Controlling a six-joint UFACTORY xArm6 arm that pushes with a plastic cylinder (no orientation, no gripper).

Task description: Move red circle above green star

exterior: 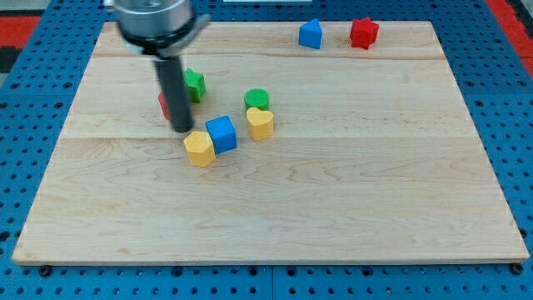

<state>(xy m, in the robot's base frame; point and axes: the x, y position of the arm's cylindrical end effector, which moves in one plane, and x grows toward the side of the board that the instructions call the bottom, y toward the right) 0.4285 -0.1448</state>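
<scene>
Pale wooden desk (333,208) on blue pegboard (33,75).
Our tip (182,129) hides most of the red circle (164,105), beside the green star (194,84); we carry an end effector.

A: Any writing, label, brand or number you can read anywhere?
B: None. The wooden board (275,217) is bare grain right out to its edges and corners, the coloured blocks have plain faces, and the blue pegboard (508,100) around it shows only holes, no marks
</scene>
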